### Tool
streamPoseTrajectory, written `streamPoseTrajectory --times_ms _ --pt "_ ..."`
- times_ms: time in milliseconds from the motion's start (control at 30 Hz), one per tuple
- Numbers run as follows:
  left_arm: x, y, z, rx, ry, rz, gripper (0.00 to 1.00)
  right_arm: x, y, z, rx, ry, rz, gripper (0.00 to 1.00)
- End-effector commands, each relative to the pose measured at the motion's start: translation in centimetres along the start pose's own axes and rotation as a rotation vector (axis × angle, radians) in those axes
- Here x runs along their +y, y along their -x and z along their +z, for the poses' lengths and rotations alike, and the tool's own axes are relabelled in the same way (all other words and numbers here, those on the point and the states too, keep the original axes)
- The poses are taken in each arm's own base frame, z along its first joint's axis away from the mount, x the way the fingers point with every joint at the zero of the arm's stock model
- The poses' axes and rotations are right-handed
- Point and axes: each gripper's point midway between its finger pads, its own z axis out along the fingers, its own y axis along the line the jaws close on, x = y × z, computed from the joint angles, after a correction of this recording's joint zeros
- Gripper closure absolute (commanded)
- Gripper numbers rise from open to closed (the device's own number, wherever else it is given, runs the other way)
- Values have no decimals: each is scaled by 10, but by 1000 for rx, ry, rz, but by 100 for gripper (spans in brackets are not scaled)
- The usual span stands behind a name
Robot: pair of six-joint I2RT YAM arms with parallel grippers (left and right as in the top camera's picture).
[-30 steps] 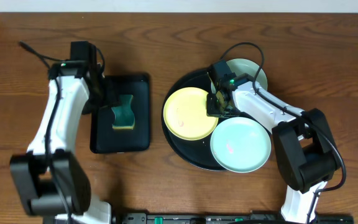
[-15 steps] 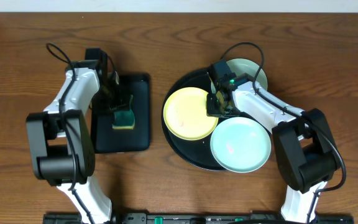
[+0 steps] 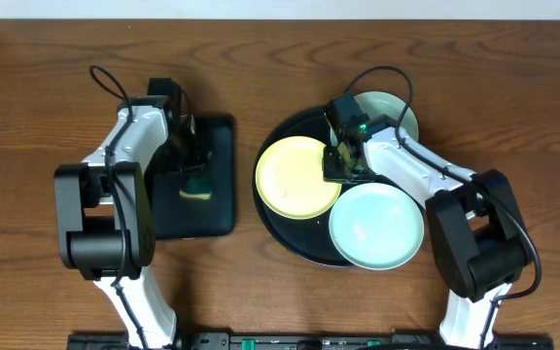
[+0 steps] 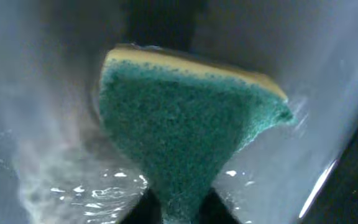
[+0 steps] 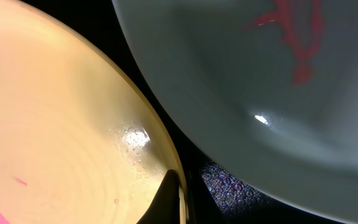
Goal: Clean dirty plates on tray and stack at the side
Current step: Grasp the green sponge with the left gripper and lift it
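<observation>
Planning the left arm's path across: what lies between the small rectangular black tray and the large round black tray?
Only bare brown wooden tabletop separates them, as the overhead view shows.

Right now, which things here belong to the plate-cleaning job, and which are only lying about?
Job: yellow plate, near mint plate, far mint plate, round black tray, sponge, rectangular black tray.
Lying about: nothing.
</observation>
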Motion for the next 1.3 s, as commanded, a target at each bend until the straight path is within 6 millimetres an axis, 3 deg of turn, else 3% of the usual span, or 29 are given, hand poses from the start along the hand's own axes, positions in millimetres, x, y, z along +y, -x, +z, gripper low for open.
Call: streamPoseTrajectory --times_ms 0,100,200,300,433,633,1267 --pt "7 -4 12 29 31 -2 93 2 -4 16 15 -22 -9 99" --pt "7 -5 10 28 30 -2 92 2 -4 16 15 -22 -9 99" --pt "5 -2 -4 15 28 -1 93 2 -4 16 15 -22 -9 99" --pt "0 6 -33 -34 20 5 93 2 -4 16 15 -22 -9 99" --pt "-9 13 -86 -158 0 20 93 2 -4 16 15 -22 -9 99" --pt "-13 8 -133 -276 -20 0 93 2 -4 16 15 -22 -9 99" --pt "-7 5 -128 -271 15 -37 93 2 -4 16 16 -22 -9 99"
